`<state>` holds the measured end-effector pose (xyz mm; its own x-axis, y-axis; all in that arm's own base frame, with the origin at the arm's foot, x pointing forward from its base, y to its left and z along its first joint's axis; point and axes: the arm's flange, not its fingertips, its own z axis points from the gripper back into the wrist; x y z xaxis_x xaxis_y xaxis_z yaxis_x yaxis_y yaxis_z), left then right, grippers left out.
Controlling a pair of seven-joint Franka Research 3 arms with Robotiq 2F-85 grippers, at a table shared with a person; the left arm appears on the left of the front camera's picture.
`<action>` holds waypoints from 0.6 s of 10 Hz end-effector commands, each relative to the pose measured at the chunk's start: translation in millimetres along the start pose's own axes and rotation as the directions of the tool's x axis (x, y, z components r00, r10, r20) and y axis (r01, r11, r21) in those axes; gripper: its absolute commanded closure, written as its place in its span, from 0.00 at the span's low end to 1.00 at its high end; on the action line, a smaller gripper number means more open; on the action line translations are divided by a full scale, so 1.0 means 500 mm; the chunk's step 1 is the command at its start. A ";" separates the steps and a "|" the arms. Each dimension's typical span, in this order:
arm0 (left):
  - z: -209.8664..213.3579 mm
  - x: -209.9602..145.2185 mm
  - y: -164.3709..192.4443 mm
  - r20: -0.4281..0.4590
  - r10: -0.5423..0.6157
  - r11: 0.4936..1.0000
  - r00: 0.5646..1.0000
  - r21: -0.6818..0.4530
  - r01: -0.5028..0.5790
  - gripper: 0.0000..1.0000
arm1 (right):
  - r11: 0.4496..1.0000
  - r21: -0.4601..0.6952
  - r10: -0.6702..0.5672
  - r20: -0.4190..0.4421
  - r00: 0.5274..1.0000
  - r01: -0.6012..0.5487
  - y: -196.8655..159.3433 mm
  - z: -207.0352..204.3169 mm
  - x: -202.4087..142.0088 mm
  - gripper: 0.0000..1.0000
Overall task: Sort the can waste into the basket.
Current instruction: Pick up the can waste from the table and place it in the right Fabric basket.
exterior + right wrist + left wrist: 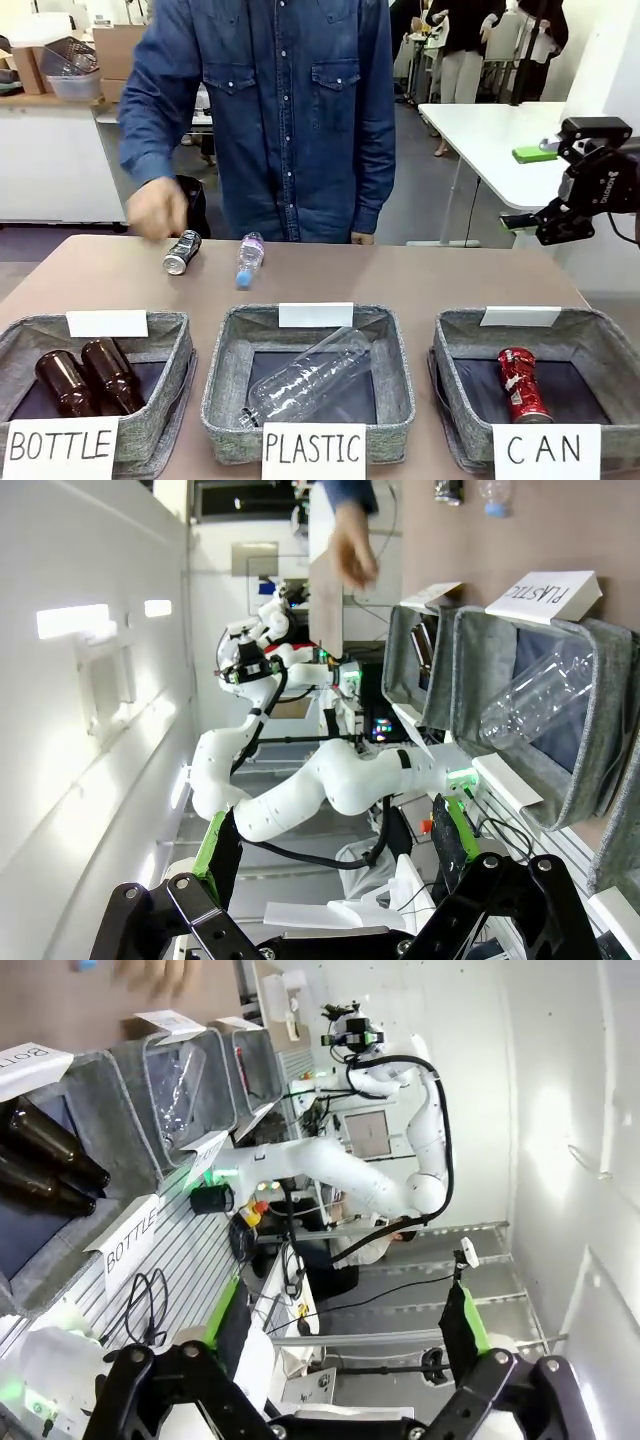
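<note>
Dark metal w/ silver ends: that's the dark can (182, 252), lying on its side on the worktop (420, 275), toward the person's side. My right gripper (528, 224) hangs raised beyond the worktop's right edge. From there the can is well apart, down and clear across toward the left arm's side. Its long axis runs on a slant, one silver end turned toward me and a bit left, the other toward the person. A person's hand (155, 212), blurred, is just beside the can's far end; touching or not, I can't tell. A small plastic bottle (248, 260) lies near the can on the right gripper's side.

Right gripper, per its wrist view: jaws wide apart, nothing between the green pads (447, 832). Left gripper (345, 1325): same, wide open & empty, aimed out at the room rather than down at the worktop.

The red can (520, 385) already lies in the CAN basket (600, 340), which sits below the right gripper and a little inward of it. So approx half done, I'd say.

My read: the can is on the left arm's half, and the basket is under the right arm. The left gripper is prob the nearer one for the pick, though I can't place it over the worktop from these views. Whichever goes, the fingers should close across the can's slanted axis, and I'd wait for the hand to clear first.
</note>
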<state>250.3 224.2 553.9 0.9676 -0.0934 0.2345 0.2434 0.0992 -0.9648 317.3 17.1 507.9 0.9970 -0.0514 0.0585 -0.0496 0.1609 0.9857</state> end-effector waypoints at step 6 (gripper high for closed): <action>-0.282 0.338 0.086 -0.154 0.082 0.928 0.985 0.372 -0.020 0.00 | 1.000 -0.002 -0.004 -0.007 1.000 0.004 0.007 0.002 -0.001 0.00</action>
<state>405.8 77.6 536.8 0.9578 -0.2530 0.1364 0.2227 0.3530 -0.9087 317.2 17.2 507.9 0.9970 -0.0513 0.0586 -0.0496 0.1617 0.9856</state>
